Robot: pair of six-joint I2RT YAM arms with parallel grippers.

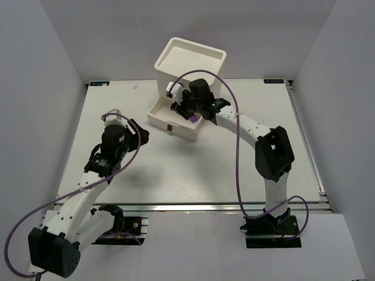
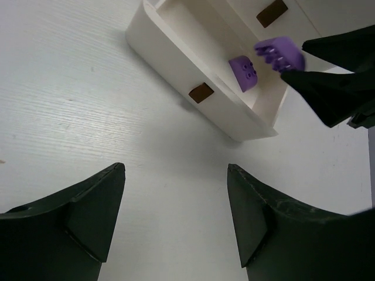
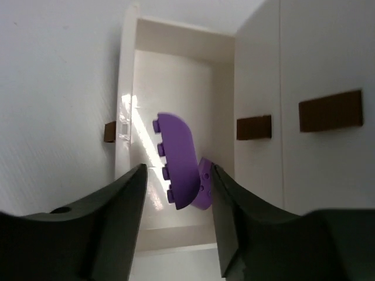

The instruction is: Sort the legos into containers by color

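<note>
The white chest (image 1: 190, 64) has its bottom drawer (image 1: 159, 120) pulled out. My right gripper (image 1: 184, 108) hangs over this drawer, jaws apart. A curved purple lego (image 3: 179, 158) sits loose between its fingers (image 3: 177, 170), touching neither pad clearly, its top blurred. It also shows in the left wrist view (image 2: 280, 54), in the air over the drawer. A second purple lego (image 2: 243, 73) lies in the drawer (image 3: 176, 88). My left gripper (image 2: 176, 167) is open and empty above bare table, left of the chest (image 1: 137, 132). No green or lime legos are in view.
The two upper drawers are shut, their brown pulls (image 3: 255, 127) (image 3: 330, 110) facing me. The open drawer's pull (image 2: 201, 92) faces the table front. The chest's tray top (image 1: 193, 58) holds nothing. Grey walls enclose the table on three sides.
</note>
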